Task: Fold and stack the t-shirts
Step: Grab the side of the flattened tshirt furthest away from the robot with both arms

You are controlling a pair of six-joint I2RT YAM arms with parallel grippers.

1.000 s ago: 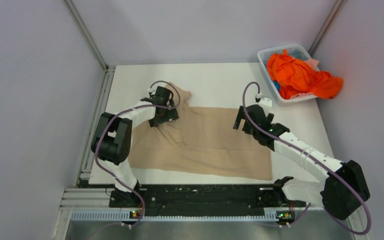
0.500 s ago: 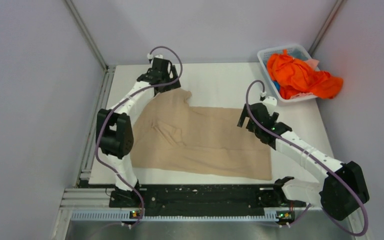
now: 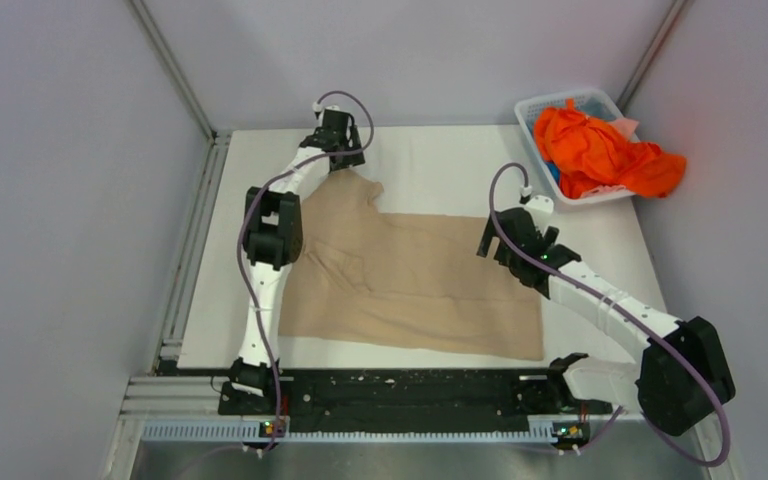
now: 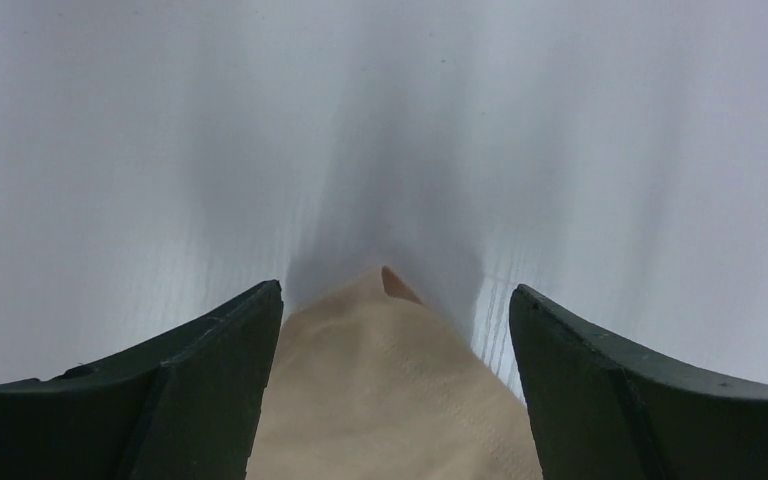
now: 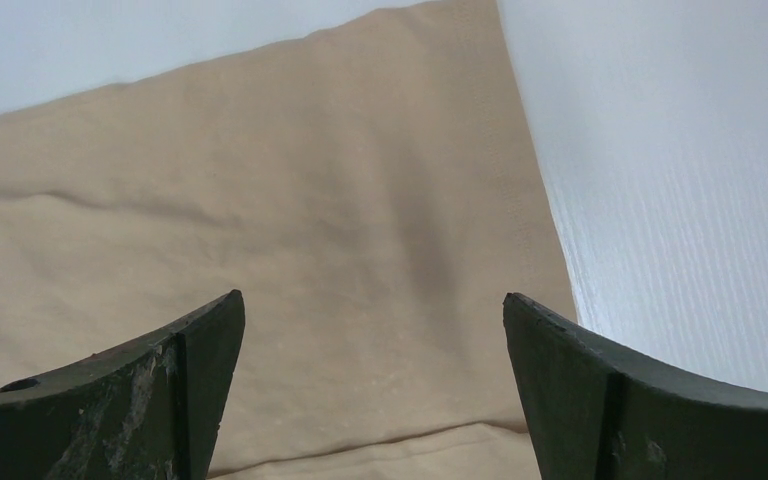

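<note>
A beige-tan t-shirt [image 3: 410, 285] lies spread flat across the table. My left gripper [image 3: 338, 150] is stretched to the far side, at the shirt's far-left sleeve tip. In the left wrist view its jaws [image 4: 395, 300] are open, with the pointed beige cloth tip [image 4: 390, 390] lying between them, not pinched. My right gripper [image 3: 487, 240] hovers open over the shirt's far-right corner. The right wrist view shows flat beige cloth [image 5: 310, 220] and its stitched hem [image 5: 522, 210] under the open right gripper [image 5: 375, 305]. Orange t-shirts [image 3: 600, 150] are heaped in the basket.
A white lattice basket [image 3: 535, 105] stands at the far right corner, with orange cloth spilling over its right rim. Bare white table [image 3: 440, 165] shows beyond the beige shirt. Grey walls and metal frame posts enclose the table on three sides.
My left arm swung from the shirt's left middle out to the far edge by the sleeve tip, and its elbow shifted rightward. The shirt's left part now lies flatter. The right arm barely moved.
</note>
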